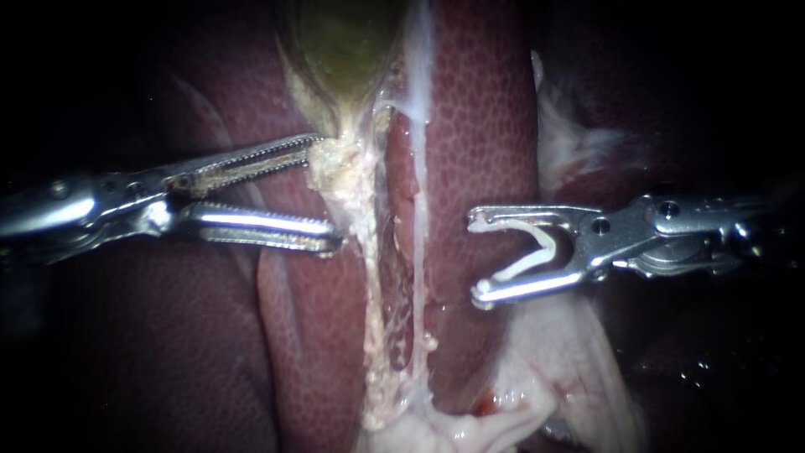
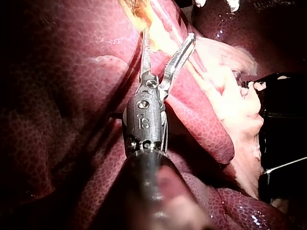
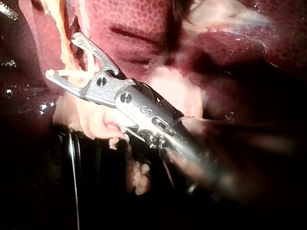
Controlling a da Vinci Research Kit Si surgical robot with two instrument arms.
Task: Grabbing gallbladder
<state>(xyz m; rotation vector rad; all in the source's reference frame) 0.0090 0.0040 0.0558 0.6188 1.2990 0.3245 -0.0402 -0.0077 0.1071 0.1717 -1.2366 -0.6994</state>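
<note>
Left instrument [image 1: 327,193]: serrated jaws spread wide, gap btw them free, only dark red mottled liver [image 1: 478,126] beneath. Ahead of its tips a pale yellow crumbly fatty strand [image 1: 360,210] blocks the way. The upper jaw tip touches it, just short of the greenish-yellow gallbladder [image 1: 344,50]. Right instrument [image 1: 476,257]: both jaws grip a white V-shaped clip [image 1: 537,252], so room only btw its legs. Btw the instruments the strand, a thin whitish film [image 1: 418,168] & a liver ridge bar a straight lane. Pale pink-white tissue flap [image 1: 570,361] crowds under the right jaws.
</note>
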